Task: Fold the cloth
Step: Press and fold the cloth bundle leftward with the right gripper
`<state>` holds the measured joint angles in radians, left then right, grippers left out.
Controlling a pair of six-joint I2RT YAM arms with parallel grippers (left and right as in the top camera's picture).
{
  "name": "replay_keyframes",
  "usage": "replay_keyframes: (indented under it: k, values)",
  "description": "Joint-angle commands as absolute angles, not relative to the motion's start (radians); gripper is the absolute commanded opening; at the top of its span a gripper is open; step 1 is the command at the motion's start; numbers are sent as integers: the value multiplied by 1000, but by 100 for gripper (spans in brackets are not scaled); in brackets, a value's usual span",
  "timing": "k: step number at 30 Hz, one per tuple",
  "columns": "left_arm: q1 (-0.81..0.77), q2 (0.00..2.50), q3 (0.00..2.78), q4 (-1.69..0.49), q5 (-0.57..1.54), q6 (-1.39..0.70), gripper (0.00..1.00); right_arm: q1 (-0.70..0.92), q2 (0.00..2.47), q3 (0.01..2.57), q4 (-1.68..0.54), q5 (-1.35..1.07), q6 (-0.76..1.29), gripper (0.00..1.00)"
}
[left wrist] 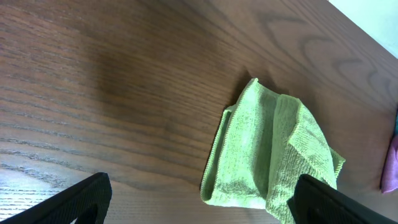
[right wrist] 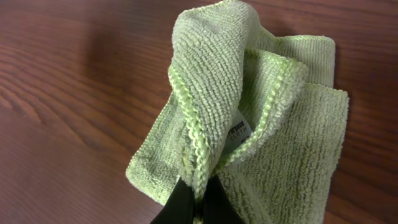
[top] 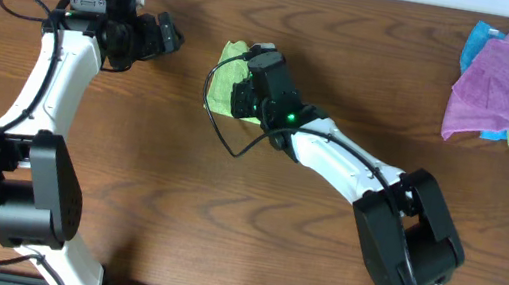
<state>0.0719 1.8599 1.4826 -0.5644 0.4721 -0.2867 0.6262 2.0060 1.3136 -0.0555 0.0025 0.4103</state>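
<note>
Brown wood-grain worktop carries every item.

Left: the left tool hangs over bare wood, well apart from the cloth. In the left wrist view its fingers appear only as dark tips at the two lower corners, cut off by the frame edge. A wide gap separates them, so this tool stands apart and grips nothing. The right-hand tip in that view covers the lower right corner of the cloth.

Centre: the cloth, lime green, lies bunched on the worktop. From overhead most of it is hidden beneath the right tool and its wrist; only strips along its left side show. The right wrist view shows the lower layers flat on the wood and one stitched edge drawn up into a raised fold. The right tool is clamped on the base of that fold, with its black fingers cut off by the lower frame edge. A small white tag sits inside the fold; its print is too small to read.

Right: a purple cloth lies over a blue cloth at the far corner, well apart from both tools. The blue cloth is mostly covered.
</note>
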Motion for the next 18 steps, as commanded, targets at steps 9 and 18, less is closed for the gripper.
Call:
replay_keyframes:
  k: [9, 18]
  values:
    - [75, 1856, 1491, -564, 471, -268, 95, 628, 2018, 1333, -33, 33, 422, 99]
    - [64, 1856, 1491, -606, 535, -269, 95, 616, 2018, 1340, -27, 56, 488, 99]
